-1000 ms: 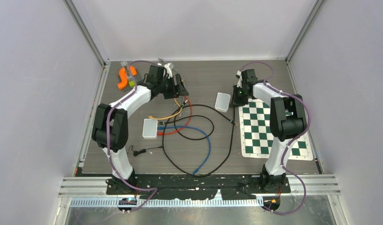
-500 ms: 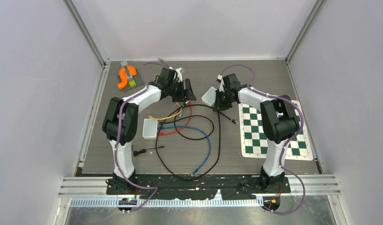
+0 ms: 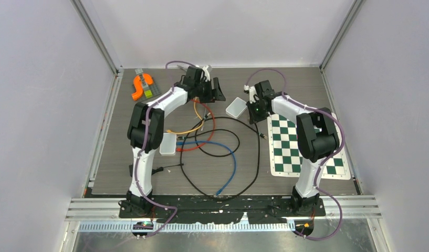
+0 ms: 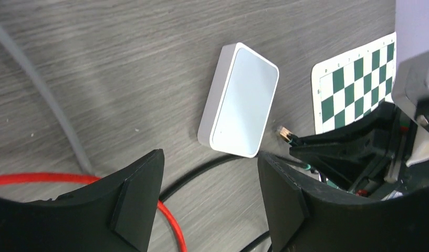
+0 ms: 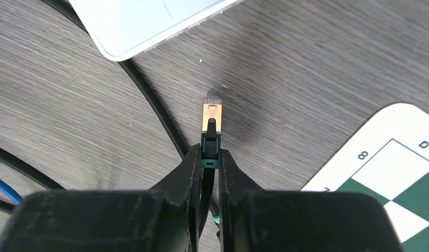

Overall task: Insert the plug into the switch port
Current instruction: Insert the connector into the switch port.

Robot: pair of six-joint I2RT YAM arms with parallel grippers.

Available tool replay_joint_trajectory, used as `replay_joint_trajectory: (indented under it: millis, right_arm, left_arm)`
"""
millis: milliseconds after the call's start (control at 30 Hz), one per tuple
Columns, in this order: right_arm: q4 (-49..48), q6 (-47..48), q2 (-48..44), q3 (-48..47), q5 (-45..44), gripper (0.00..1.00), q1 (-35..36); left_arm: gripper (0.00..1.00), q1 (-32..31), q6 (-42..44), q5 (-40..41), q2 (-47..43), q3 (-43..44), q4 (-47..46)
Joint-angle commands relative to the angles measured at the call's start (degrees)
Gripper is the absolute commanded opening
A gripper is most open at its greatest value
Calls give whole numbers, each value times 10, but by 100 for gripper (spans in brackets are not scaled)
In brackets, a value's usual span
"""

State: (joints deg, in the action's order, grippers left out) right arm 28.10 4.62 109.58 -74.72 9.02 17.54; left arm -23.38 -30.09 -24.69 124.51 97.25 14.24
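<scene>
Just beside the switch (image 4: 238, 100), at its corner: plug (image 5: 211, 113), pinched at its back end in right gripper (image 5: 210, 157), not yet inserted; left gripper (image 4: 209, 160) gaping, empty, left of switch; poss. risk: unbraced switch skids under push, or plug twists in thin pinch.

The switch (image 4: 238, 107) is a flat white rectangular box with rounded corners, lying on its broad face. The plug (image 5: 211, 118) has a clear, gold-toned tip and a green boot. It is pinched in the right gripper (image 5: 210, 153), tip near the switch, not touching.
</scene>
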Motion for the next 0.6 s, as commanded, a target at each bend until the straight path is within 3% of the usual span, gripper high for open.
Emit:
replay_joint_trajectory:
  millis: [0, 133, 267, 433, 567]
  right_arm:
    - [-26, 82, -44, -9, -8, 5, 2]
    - [-103, 118, -51, 29, 16, 5, 0]
    - [-98, 118, -35, 11, 2, 5, 4]
    - [-106, 33, -30, 2, -6, 5, 9]
    - [-106, -13, -27, 6, -30, 5, 22]
  left_arm:
    - [67, 1, -16, -19, 32, 51, 14]
    - [64, 1, -26, -45, 57, 72, 20]
    - [63, 1, -33, -58, 76, 79, 23]
    - [61, 1, -65, -102, 98, 83, -7]
    - [62, 1, -31, -91, 96, 92, 17]
